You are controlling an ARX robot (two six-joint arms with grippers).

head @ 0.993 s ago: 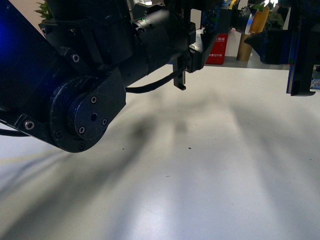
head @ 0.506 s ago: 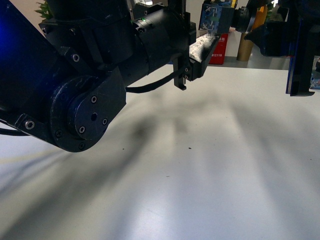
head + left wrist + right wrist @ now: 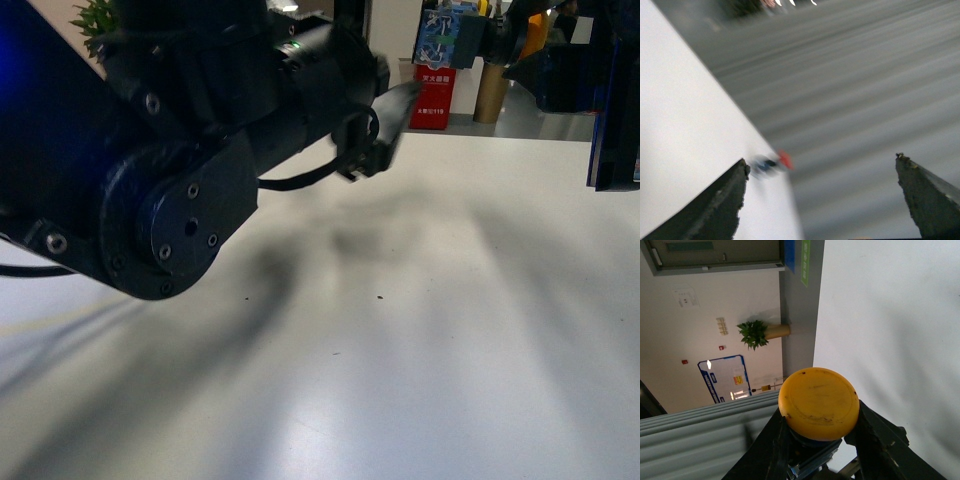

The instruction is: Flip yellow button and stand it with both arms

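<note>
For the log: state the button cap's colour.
Yellow. The button shows its cap best in the right wrist view.

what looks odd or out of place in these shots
In the left wrist view a small blue part with a red top lies right at the edge of the white table, its red end seeming to overhang; motion blur makes that uncertain. The yellow button, clamped in the right gripper, shows only small dark scuffs.

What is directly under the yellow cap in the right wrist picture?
Under the cap of the yellow button, a dark collar shows, clamped between the fingers of the right gripper. The contact block below is mostly covered.
</note>
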